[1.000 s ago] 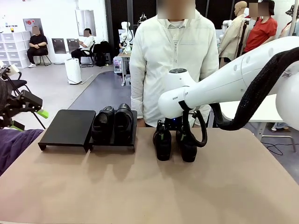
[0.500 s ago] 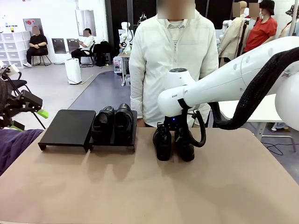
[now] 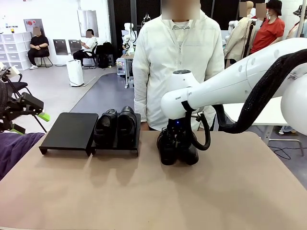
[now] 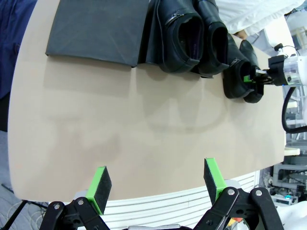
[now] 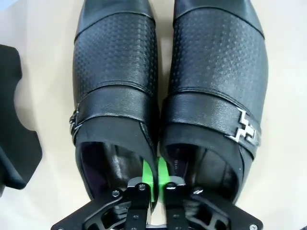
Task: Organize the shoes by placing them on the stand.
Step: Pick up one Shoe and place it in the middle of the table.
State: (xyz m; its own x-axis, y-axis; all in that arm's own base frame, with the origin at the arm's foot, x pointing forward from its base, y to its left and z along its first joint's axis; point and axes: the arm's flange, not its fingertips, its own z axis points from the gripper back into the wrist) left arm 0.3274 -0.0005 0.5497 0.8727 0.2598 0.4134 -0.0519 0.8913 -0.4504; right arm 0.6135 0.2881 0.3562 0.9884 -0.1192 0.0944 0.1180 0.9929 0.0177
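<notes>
Frame centre: my right gripper (image 5: 155, 175) just clamped inner collars of both glossy black leather shoes (image 5: 115, 72) together; pair looks ready for matte-black flat stand (image 3: 72, 127). Left gripper (image 4: 156, 172) spread wide.

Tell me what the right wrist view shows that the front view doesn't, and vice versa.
Right wrist view: green pads pinching the adjoining inner walls of the table pair, plus perforated toes and metal buckles. Front view: the whole stand with two more shoes on its right panel, and a person behind the table. Shared: the right end effector shut on the table pair.
</notes>
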